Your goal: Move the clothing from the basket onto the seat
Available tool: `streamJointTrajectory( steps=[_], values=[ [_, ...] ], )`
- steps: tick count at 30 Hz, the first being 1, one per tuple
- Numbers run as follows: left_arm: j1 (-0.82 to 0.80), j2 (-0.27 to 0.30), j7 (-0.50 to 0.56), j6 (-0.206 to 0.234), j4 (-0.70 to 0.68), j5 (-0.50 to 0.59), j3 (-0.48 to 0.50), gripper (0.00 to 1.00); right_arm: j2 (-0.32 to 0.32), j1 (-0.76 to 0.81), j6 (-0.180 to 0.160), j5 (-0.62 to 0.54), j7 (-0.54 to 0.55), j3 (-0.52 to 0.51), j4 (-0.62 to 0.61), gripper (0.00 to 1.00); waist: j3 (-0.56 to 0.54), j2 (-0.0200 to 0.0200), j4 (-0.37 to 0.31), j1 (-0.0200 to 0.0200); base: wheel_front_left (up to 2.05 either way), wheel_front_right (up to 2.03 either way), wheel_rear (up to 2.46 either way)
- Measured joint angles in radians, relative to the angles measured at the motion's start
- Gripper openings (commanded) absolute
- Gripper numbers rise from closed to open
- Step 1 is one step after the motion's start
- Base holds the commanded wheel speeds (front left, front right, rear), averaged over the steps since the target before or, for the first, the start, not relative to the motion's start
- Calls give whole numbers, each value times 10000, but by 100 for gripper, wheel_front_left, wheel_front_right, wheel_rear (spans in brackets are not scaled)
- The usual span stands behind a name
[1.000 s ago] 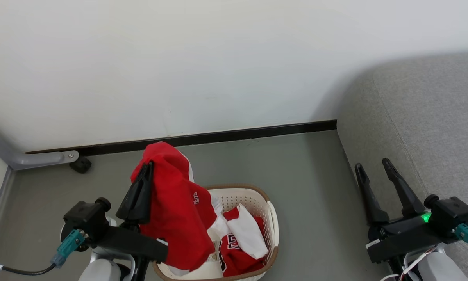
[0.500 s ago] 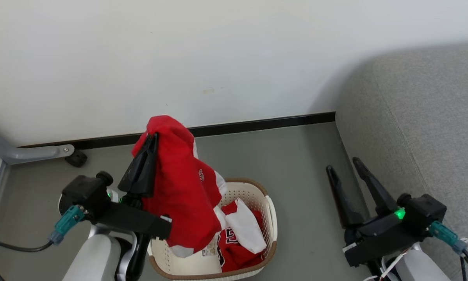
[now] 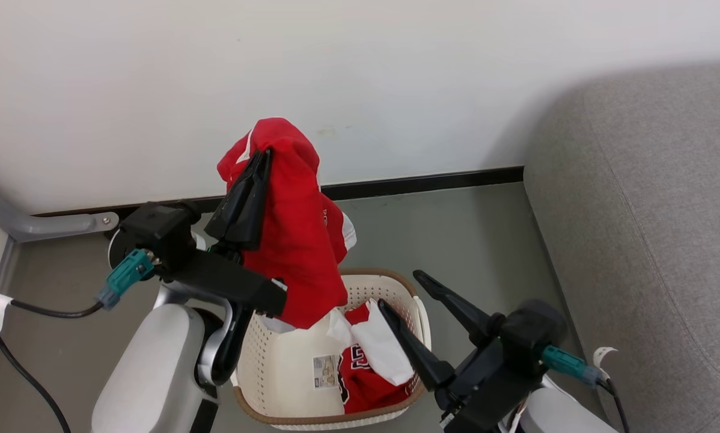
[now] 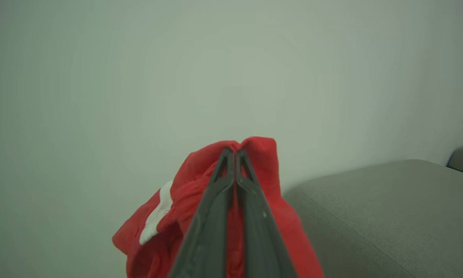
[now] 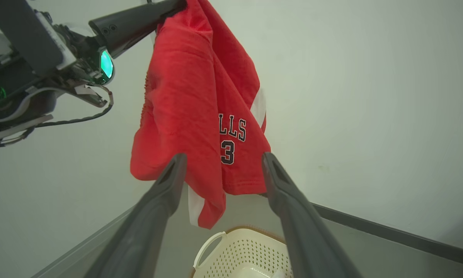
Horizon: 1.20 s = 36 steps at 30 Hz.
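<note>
left hand (image 3: 264, 155) and red garment (image 3: 297, 246) higher above the basket (image 3: 270, 367), right hand (image 3: 401, 289) now nearer it

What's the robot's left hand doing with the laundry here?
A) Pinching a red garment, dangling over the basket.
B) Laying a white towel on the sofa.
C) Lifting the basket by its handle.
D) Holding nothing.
A: the left hand is shut on a red garment hanging over the basket.

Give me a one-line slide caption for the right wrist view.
Open right gripper faces the red garment hanging from the shut left gripper, above the basket.
</note>
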Motion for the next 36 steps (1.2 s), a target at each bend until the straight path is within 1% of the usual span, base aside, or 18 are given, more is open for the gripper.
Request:
streamJointTrajectory(
  steps=[2, 6, 10, 16, 17, 23, 31, 36],
  values=[
    [-174, -69, 33, -75, 54, -15, -44, 0, -12, -247, 0, 73, 13, 387, 238, 100, 24, 0, 27, 0, 0, 0, 0],
    [-524, -209, 130, -81, 192, -157, -73, 0, -25, -776, 0, 94, 98, 1078, 805, 100, 66, 0, 94, 0, 0, 0, 0],
    [-761, -297, 182, -86, 259, -222, -144, 0, -13, -1348, 0, 107, 150, 1557, 1463, 100, 100, 0, 168, 0, 0, 0, 0],
    [-893, -410, 286, -173, 196, -370, -278, 0, 136, -1933, 0, 462, 128, 1753, 2546, 100, 136, 0, 321, 0, 0, 0, 0],
    [-893, -410, 286, -173, 196, -370, -278, 0, 136, -1933, 0, 462, 128, 1753, 2546, 100, 136, 0, 321, 0, 0, 0, 0],
    [-895, -834, 447, -257, -12, -623, -859, 0, 399, -2802, 0, 869, 86, 2069, 3724, 100, 154, 0, 557, 0, 0, 0, 0],
    [-892, -888, 604, -261, -15, -943, -1223, 0, 690, -3578, 0, 1331, 79, 2884, 4846, 100, 106, 0, 844, 0, 0, 0, 0],
    [-867, -897, 681, -261, -167, -984, -1290, 0, 755, -3638, 2, 1676, 71, 3049, 5198, 100, 80, 0, 922, 0, 0, 0, 0]
  ],
)
